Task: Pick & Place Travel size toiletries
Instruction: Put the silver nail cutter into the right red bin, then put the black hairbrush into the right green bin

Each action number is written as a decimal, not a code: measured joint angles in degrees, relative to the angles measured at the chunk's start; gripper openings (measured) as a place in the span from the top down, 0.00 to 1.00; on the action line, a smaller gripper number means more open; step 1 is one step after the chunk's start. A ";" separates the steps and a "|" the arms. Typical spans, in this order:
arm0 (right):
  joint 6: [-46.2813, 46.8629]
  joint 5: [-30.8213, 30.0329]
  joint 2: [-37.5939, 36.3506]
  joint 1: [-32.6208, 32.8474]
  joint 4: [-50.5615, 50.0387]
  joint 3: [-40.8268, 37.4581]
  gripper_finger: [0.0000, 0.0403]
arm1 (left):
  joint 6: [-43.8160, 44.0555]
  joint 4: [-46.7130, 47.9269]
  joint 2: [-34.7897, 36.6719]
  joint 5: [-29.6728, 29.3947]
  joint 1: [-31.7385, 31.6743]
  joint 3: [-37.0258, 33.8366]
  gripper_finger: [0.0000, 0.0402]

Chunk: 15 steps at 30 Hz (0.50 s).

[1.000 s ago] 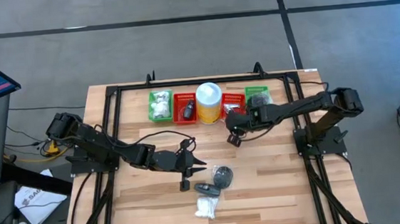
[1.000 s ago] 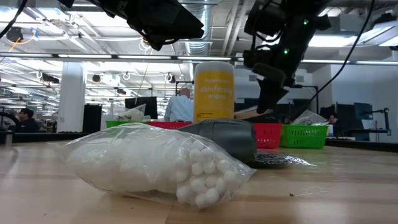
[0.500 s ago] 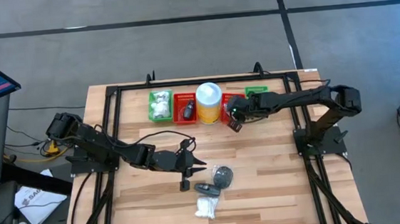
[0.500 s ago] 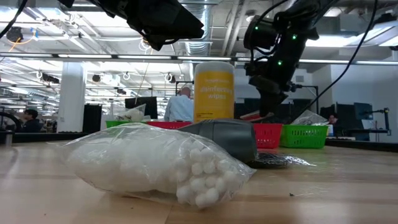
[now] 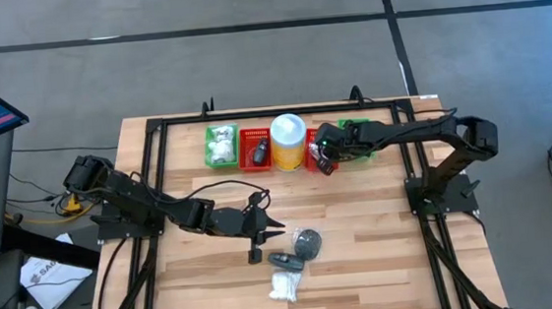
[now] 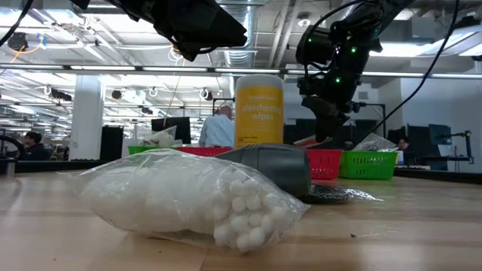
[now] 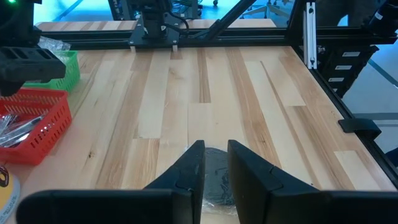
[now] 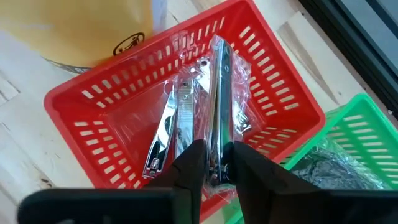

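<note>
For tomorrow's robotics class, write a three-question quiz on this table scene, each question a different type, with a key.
1. True or false: the right gripper is above a red basket that has silvery nail clippers in it.
2. Multiple choice: What stands between the two red baskets in the high view? A) a yellow canister B) a green basket C) a bag of cotton balls
3. Fill in: the left gripper hangs over the table's ____ area, near a dark round item.

Key: 1 true; 2 A; 3 middle.
</note>
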<state>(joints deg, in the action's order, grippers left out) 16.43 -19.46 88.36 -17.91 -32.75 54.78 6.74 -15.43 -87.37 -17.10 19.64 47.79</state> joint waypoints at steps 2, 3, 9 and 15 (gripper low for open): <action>-0.96 0.06 0.00 0.00 0.17 0.00 0.81 | 0.00 -0.01 0.00 0.00 0.00 0.00 0.85; -1.59 0.08 0.00 0.00 0.22 0.00 0.79 | 0.00 -0.01 0.00 0.00 0.00 0.00 0.85; -2.05 0.07 0.00 0.00 0.22 0.00 0.71 | 0.00 -0.01 0.00 0.00 0.00 0.00 0.85; -2.01 0.15 0.00 0.65 0.22 0.00 0.66 | 0.00 0.01 0.00 -0.01 0.00 0.00 0.85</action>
<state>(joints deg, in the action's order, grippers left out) 14.41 -19.31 88.36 -17.26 -32.53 54.78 6.74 -15.42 -87.37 -17.12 19.64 47.79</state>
